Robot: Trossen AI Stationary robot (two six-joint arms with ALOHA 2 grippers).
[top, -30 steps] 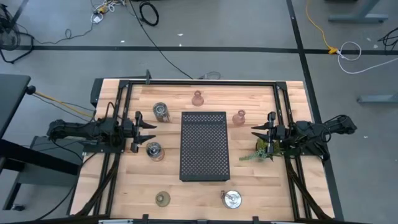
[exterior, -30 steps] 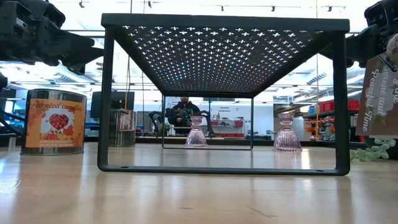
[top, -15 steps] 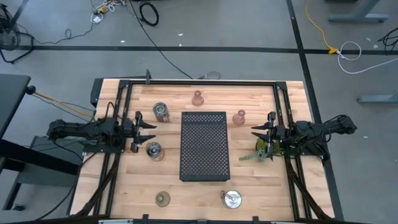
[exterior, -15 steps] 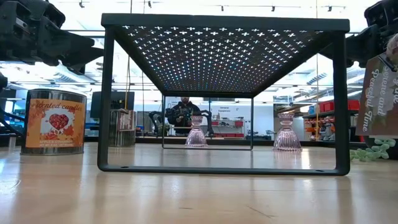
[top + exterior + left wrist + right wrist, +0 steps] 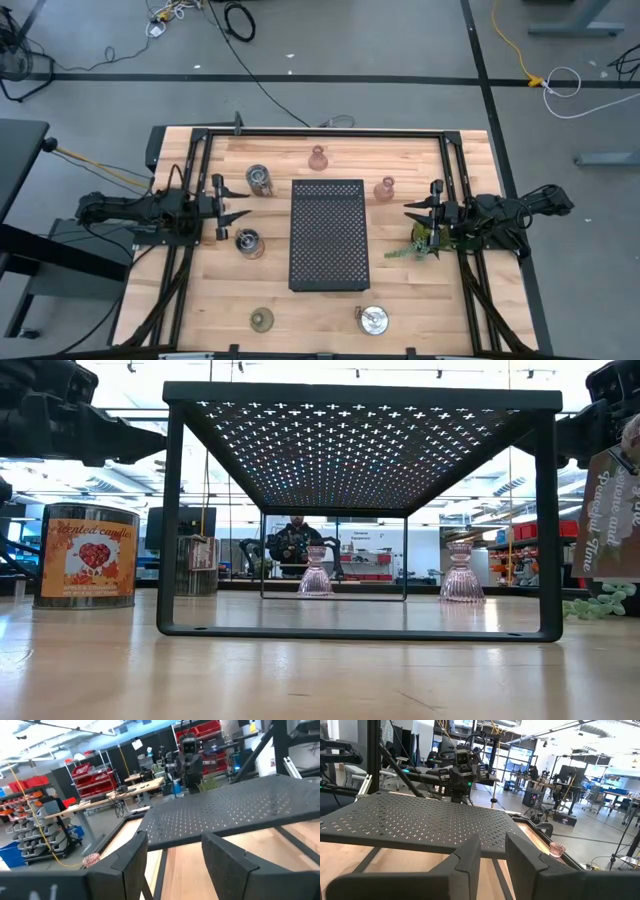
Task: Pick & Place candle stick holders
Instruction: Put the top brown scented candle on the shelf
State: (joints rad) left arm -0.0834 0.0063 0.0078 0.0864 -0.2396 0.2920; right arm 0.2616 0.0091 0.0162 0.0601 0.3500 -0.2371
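Observation:
Several candle stick holders stand on their bases on the wooden table around a black perforated tray (image 5: 328, 235). Silvery ones are at the left (image 5: 259, 180), (image 5: 247, 242) and near the front edge (image 5: 373, 320). Two pink ones (image 5: 318, 158), (image 5: 385, 189) stand at the far side, and an olive one (image 5: 262, 319) at the front. My left gripper (image 5: 235, 205) hovers level at the tray's left, open and empty (image 5: 174, 837). My right gripper (image 5: 410, 212) hovers level at the tray's right, its fingers a narrow gap apart with nothing between them (image 5: 492, 837).
A green leafy sprig (image 5: 415, 245) lies under the right arm, near the tray's right side. The tray stands raised on legs (image 5: 172, 530). A black frame rail (image 5: 320, 133) runs round the table. A person shows far off in the room behind (image 5: 295, 540).
My left gripper has rolled about the line it points along and has stayed in place. Its fingers now stand differently in the high and low views. Nothing on the table has moved.

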